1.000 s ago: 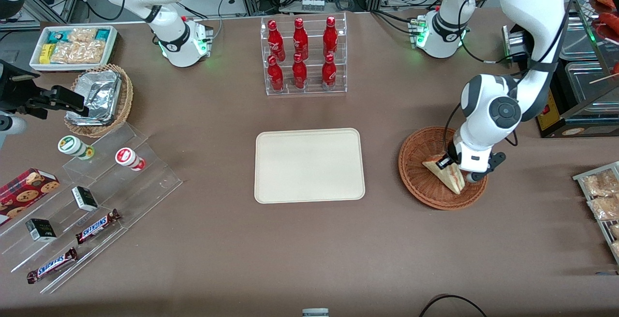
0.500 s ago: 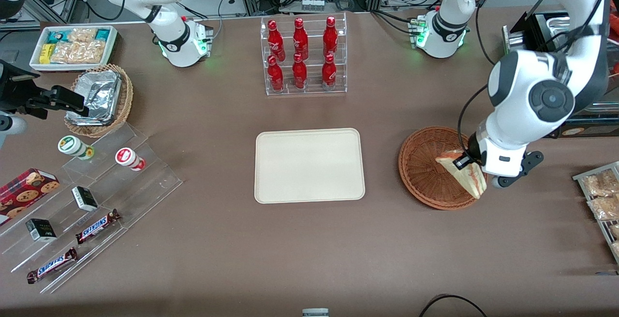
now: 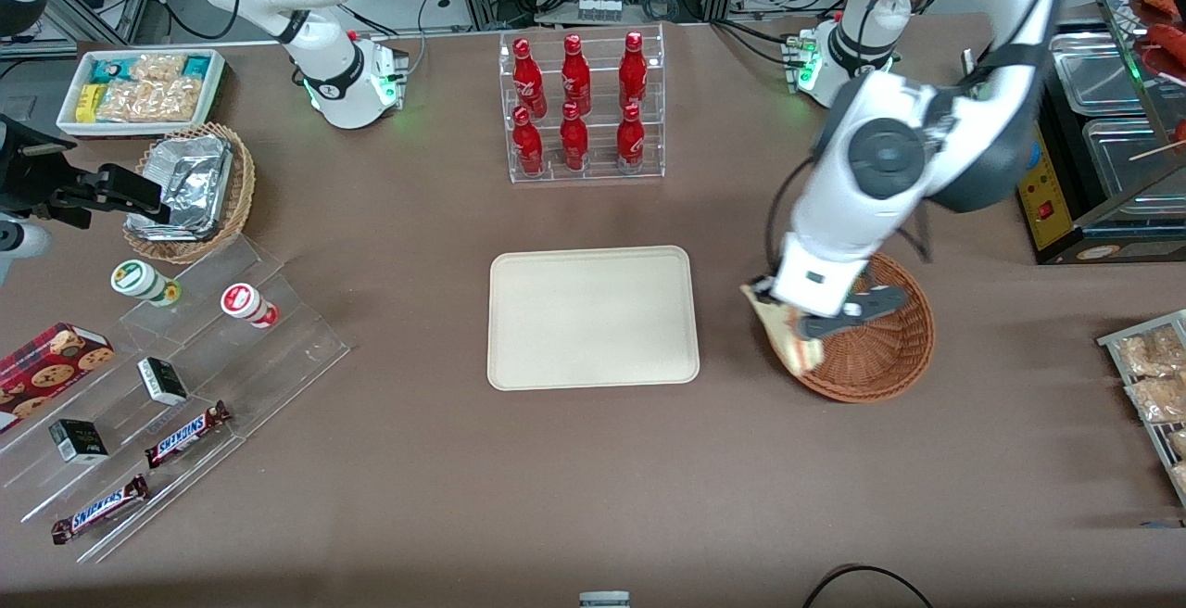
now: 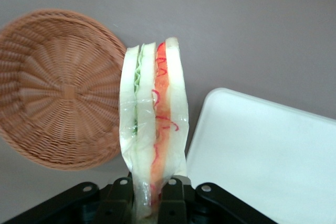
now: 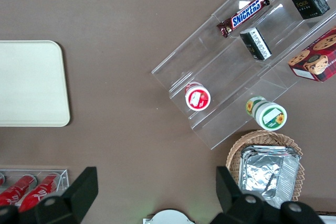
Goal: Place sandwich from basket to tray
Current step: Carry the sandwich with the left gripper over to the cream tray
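Aloft, end effector [image 4: 148, 195] gripping sandwich [image 4: 153, 129], label unreadable

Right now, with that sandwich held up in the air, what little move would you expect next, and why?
Probably a short carry sideways toward the tray: the gripper holds the sandwich lifted over the rim of the basket, not yet above the bare tray beside it.

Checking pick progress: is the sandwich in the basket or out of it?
Out. The gripper holds the sandwich lifted above the table beside the empty basket, near the tray.
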Controlling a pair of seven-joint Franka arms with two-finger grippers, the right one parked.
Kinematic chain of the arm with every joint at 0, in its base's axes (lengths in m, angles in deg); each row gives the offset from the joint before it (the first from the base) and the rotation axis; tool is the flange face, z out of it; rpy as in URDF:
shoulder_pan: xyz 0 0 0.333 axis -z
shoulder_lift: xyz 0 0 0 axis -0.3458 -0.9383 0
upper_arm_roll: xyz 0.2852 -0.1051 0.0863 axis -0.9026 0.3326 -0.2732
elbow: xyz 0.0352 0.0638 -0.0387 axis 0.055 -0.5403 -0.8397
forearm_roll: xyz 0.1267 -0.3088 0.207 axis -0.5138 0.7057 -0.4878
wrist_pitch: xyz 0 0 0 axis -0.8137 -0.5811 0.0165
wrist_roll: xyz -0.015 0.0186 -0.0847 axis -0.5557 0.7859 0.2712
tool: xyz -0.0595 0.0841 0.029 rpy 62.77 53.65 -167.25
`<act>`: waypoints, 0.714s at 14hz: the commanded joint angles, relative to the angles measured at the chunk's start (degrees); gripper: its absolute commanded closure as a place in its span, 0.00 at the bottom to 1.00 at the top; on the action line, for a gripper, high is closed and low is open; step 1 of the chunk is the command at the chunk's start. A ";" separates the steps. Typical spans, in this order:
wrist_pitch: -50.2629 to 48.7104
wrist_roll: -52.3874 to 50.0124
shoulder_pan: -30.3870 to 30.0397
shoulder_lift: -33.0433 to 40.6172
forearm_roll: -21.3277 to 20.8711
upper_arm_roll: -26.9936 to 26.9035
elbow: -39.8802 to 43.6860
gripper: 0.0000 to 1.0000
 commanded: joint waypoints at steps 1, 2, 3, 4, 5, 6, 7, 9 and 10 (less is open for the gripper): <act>-0.78 0.07 3.62 -6.71 -0.60 -0.58 7.03 1.00; -0.43 0.16 3.98 -8.38 -0.43 -0.49 7.83 1.00; 0.27 -0.01 4.68 -10.23 -0.25 0.38 9.14 1.00; 1.15 -0.36 5.99 -12.51 -0.34 0.74 10.37 1.00; 1.85 -0.36 7.31 -14.27 -0.34 0.83 11.52 1.00; 2.90 -0.36 8.80 -16.47 -0.34 0.83 13.01 1.00; 3.70 -0.02 9.95 -18.49 -0.34 0.83 14.76 1.00; 5.63 -0.19 12.32 -21.92 -0.51 0.83 17.58 1.00; 7.38 -0.19 13.20 -23.24 -0.60 0.74 18.37 1.00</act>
